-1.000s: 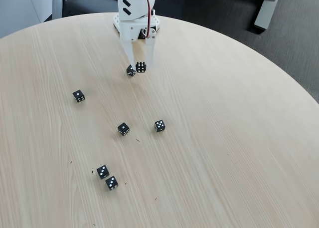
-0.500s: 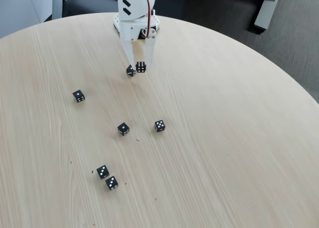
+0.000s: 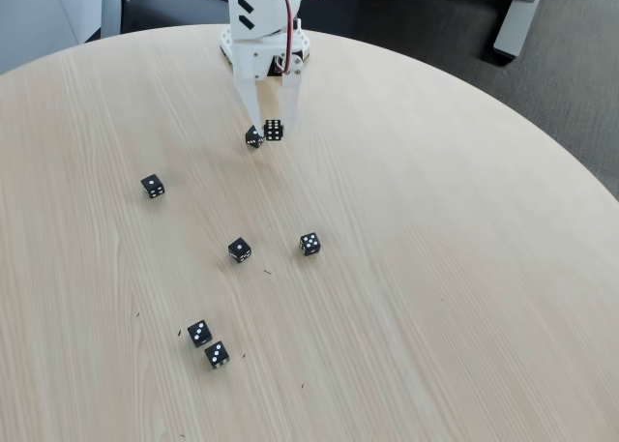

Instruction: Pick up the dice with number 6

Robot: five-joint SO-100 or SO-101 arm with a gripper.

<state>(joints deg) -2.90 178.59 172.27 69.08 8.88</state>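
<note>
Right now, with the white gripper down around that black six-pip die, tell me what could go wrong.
1. A second small black die sits right against the black six-pip die, at the left finger's tip; the white gripper could nudge or catch it too.
2. The die is small between long fingers, so it might twist or slip out.
3. Both dice lie close to the round wooden table's far edge.

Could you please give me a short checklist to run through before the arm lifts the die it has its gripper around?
1. Target identity: small black cube die with six white pips sits between the white gripper fingers: ok.
2. Fingers touching the die's sides: cannot tell.
3. Neighbouring black die at the left finger, risk of being dragged: not ok.
4. Five remaining black dice, such as the one-pip die, lie well away from the gripper: ok.
5. Pale wooden round table around the gripper free of obstacles: ok.
</note>
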